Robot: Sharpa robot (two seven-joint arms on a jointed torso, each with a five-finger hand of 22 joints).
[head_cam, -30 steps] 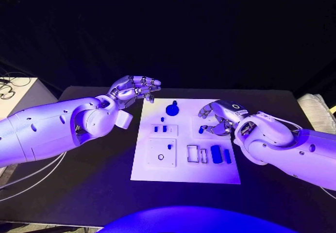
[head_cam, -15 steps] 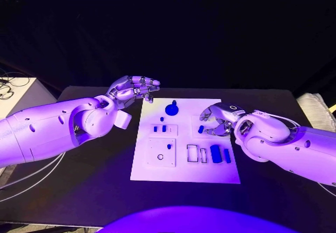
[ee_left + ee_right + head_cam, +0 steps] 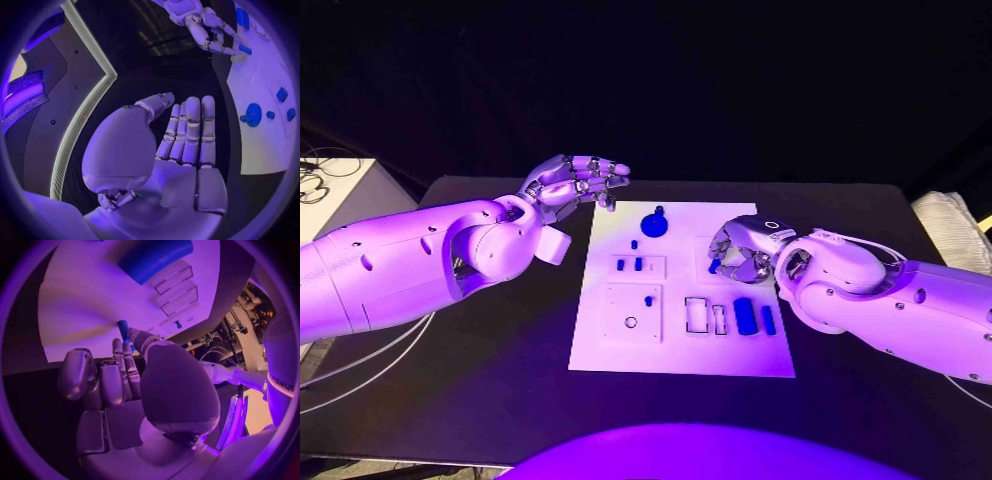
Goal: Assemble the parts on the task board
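Over task board (image 3: pixel 682 340), right hand (image 3: pixel 740 250) seemingly pinching part (image 3: pixel 715 265)

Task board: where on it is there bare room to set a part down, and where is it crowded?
The task board is bare along its near strip, below the square plate and the slot frames. The far right corner, beyond the right hand, also looks free. The left side and near right are crowded: the round blue part and small blue pieces sit close together, as do the slot frames and long blue parts.

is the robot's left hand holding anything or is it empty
Empty. The left hand shows a bare palm with its fingers straight and side by side, nothing between them; it hovers off the far left corner of the task board.
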